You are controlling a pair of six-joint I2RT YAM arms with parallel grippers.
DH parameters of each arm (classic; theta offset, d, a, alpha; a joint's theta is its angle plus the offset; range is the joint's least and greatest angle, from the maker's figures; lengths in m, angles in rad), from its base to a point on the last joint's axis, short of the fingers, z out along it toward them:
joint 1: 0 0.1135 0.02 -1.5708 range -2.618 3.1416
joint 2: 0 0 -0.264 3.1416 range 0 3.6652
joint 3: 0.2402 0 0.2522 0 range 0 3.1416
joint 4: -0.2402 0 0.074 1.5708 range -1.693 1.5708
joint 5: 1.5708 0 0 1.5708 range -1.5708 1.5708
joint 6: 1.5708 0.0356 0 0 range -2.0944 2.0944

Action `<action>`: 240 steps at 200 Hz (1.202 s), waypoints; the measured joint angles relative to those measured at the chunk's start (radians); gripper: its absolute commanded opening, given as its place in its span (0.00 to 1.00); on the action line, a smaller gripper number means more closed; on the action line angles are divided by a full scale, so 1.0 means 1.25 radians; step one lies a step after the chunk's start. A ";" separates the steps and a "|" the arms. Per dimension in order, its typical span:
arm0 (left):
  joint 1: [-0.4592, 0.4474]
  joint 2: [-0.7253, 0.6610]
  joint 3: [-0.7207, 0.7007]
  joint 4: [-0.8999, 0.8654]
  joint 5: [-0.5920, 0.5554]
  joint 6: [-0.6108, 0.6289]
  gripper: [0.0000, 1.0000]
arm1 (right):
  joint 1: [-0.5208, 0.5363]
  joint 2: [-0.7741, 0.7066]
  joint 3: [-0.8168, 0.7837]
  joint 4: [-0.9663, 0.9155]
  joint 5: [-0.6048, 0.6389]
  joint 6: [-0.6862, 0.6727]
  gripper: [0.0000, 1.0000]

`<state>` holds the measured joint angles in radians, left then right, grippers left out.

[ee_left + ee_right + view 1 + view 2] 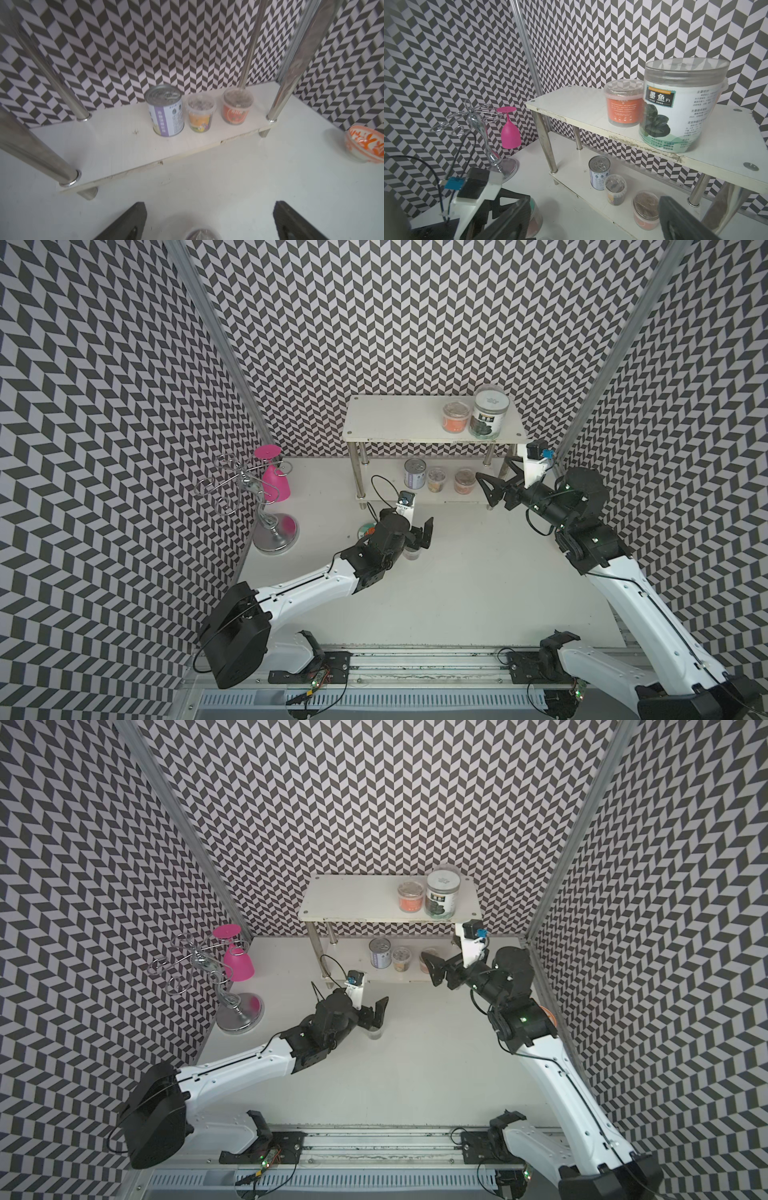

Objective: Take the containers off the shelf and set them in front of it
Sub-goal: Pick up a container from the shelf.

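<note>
I see my left gripper (209, 204) wide open over a clear tub (412, 552). Right gripper (595, 197) equally wide, orange-labelled tub (646, 209) just ahead.

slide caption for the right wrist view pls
Right claw open before the shelf: can and two tubs below, big jar and orange tub above.

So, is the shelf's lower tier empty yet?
No, the silver can, the yellow-label tub and the red-label tub stand on the lower tier.
</note>
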<state>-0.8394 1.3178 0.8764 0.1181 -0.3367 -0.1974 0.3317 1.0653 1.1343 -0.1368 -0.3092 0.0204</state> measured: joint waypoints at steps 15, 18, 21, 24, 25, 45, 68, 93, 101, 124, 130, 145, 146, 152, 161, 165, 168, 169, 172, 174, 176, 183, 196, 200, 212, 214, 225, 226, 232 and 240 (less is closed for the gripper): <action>0.017 -0.019 0.038 -0.029 0.036 0.016 1.00 | 0.058 0.032 0.050 -0.007 0.049 0.013 1.00; 0.021 -0.023 0.043 -0.032 0.043 0.018 1.00 | 0.072 0.041 0.063 -0.009 0.065 0.018 1.00; 0.026 -0.026 0.047 -0.036 0.051 0.021 1.00 | 0.084 0.049 0.075 -0.013 0.075 0.021 1.00; 0.029 -0.029 0.049 -0.038 0.057 0.023 1.00 | 0.095 0.057 0.087 -0.013 0.082 0.027 1.00; 0.031 -0.031 0.050 -0.040 0.060 0.023 1.00 | 0.098 0.059 0.091 -0.013 0.087 0.028 1.00; 0.060 -0.048 0.056 -0.064 0.107 0.038 1.00 | 0.170 0.120 0.178 -0.016 0.171 0.063 1.00; 0.091 -0.049 0.070 -0.105 0.156 0.049 1.00 | 0.232 0.185 0.250 -0.015 0.278 0.104 1.00; 0.109 -0.049 0.087 -0.122 0.183 0.059 1.00 | 0.266 0.270 0.322 -0.020 0.387 0.145 1.00; 0.113 -0.049 0.088 -0.122 0.190 0.060 1.00 | 0.269 0.296 0.342 -0.023 0.418 0.154 1.00; 0.116 -0.049 0.088 -0.125 0.205 0.058 1.00 | 0.269 0.360 0.387 -0.038 0.490 0.173 1.00; 0.117 -0.049 0.088 -0.125 0.208 0.058 1.00 | 0.269 0.374 0.398 -0.041 0.504 0.174 1.00; 0.117 -0.049 0.088 -0.126 0.214 0.058 1.00 | 0.267 0.410 0.427 -0.053 0.537 0.178 1.00; 0.117 -0.049 0.088 -0.126 0.214 0.058 1.00 | 0.267 0.411 0.428 -0.053 0.539 0.178 1.00; 0.117 -0.049 0.088 -0.126 0.216 0.058 1.00 | 0.267 0.423 0.439 -0.056 0.550 0.179 1.00; 0.118 -0.049 0.088 -0.126 0.217 0.058 1.00 | 0.266 0.441 0.455 -0.060 0.566 0.179 1.00; 0.120 -0.049 0.088 -0.126 0.218 0.058 1.00 | 0.264 0.449 0.463 -0.061 0.574 0.179 0.99; 0.121 -0.049 0.088 -0.127 0.218 0.058 1.00 | 0.262 0.455 0.469 -0.062 0.580 0.179 1.00; 0.121 -0.049 0.088 -0.127 0.218 0.058 1.00 | 0.262 0.456 0.470 -0.063 0.581 0.179 1.00; 0.123 -0.049 0.088 -0.127 0.219 0.058 1.00 | 0.261 0.461 0.476 -0.063 0.585 0.179 1.00; 0.123 -0.049 0.088 -0.127 0.220 0.058 1.00 | 0.261 0.465 0.480 -0.063 0.589 0.179 1.00; 0.124 -0.050 0.088 -0.127 0.220 0.058 1.00 | 0.261 0.469 0.484 -0.063 0.592 0.179 1.00; 0.127 -0.051 0.087 -0.129 0.222 0.058 1.00 | 0.259 0.480 0.494 -0.063 0.601 0.179 0.99; 0.132 -0.055 0.087 -0.133 0.224 0.058 1.00 | 0.254 0.495 0.506 -0.063 0.616 0.179 1.00; 0.134 -0.057 0.087 -0.134 0.226 0.058 1.00 | 0.252 0.499 0.510 -0.064 0.618 0.179 1.00; 0.140 -0.063 0.086 -0.135 0.228 0.058 1.00 | 0.245 0.513 0.525 -0.064 0.628 0.178 1.00; 0.141 -0.064 0.086 -0.136 0.229 0.058 1.00 | 0.244 0.517 0.529 -0.065 0.631 0.177 1.00; 0.146 -0.068 0.086 -0.136 0.233 0.058 1.00 | 0.237 0.533 0.547 -0.064 0.639 0.173 1.00; 0.147 -0.068 0.086 -0.136 0.233 0.058 1.00 | 0.236 0.535 0.549 -0.064 0.641 0.173 1.00; 0.150 -0.070 0.086 -0.136 0.236 0.058 1.00 | 0.233 0.542 0.557 -0.064 0.645 0.171 1.00; 0.154 -0.070 0.085 -0.138 0.239 0.057 1.00 | 0.228 0.551 0.565 -0.064 0.651 0.168 1.00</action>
<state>-0.6476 1.2301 0.9833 -0.0540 -0.0380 -0.1257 0.6163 1.7538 1.8400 -0.2169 0.5045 0.2302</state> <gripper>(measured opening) 0.994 0.995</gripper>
